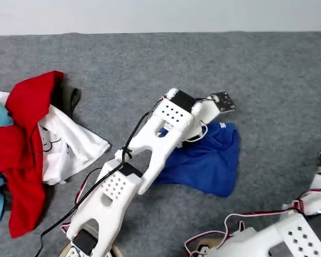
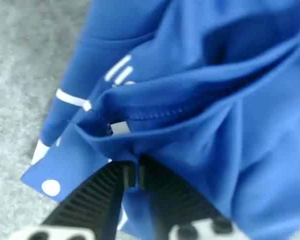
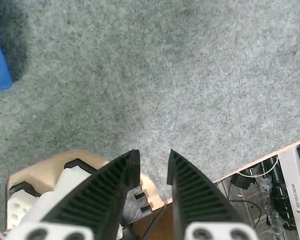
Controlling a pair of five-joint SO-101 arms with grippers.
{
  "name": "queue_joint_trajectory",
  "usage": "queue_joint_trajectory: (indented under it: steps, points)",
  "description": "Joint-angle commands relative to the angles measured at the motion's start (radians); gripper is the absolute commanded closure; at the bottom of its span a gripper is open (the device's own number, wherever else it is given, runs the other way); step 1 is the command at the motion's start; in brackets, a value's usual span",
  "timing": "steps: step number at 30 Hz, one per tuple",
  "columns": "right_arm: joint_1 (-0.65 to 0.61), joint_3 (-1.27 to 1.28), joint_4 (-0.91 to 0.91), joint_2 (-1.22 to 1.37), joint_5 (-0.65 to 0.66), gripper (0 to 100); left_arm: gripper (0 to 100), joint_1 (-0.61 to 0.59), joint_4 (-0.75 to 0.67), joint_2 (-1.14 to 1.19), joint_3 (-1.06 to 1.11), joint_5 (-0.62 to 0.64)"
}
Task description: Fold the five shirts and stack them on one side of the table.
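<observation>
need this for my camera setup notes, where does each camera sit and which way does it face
High view: fixed above, looking down on the grey felt-like table cover, the crumpled blue fabric shirt and the heap of red, white and teal shirts; the white left arm and white right arm show.
Left wrist view: on the left arm's wrist, facing along its black ribbed left hand, shut on a fold of the blue shirt.
Right wrist view: on the right arm's wrist, facing down at the cover past the open right hand.
Shared: the blue shirt appears in all three.
</observation>
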Motion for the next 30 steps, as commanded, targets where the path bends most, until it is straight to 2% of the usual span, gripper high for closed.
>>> queue_joint_trajectory:
  steps: [1, 8, 14, 18, 24, 30]
  points:
    - [-0.004, -0.006, 0.031, -0.008, 0.006, 89.7, 100, 0.032, 0.063, -0.104, -0.076, -0.008]
    - [-0.001, -0.006, 0.031, -0.008, 0.006, 89.7, 100, 0.147, 0.064, -0.267, -0.05, -0.006]
    - [-0.001, -0.006, 0.031, -0.008, 0.008, 89.7, 100, 0.341, 0.061, -0.351, 0.153, -0.006]
    - [-0.001, -0.006, 0.031, -0.008, 0.008, 89.7, 100, 0.422, 0.041, -0.325, 0.263, -0.006]
    - [-0.001, -0.006, 0.031, -0.008, 0.008, 89.6, 99, 0.404, 0.044, -0.307, 0.288, -0.008]
    - [-0.002, -0.006, 0.031, -0.008, 0.008, 89.5, 90, 0.344, 0.046, -0.416, 0.288, -0.008]
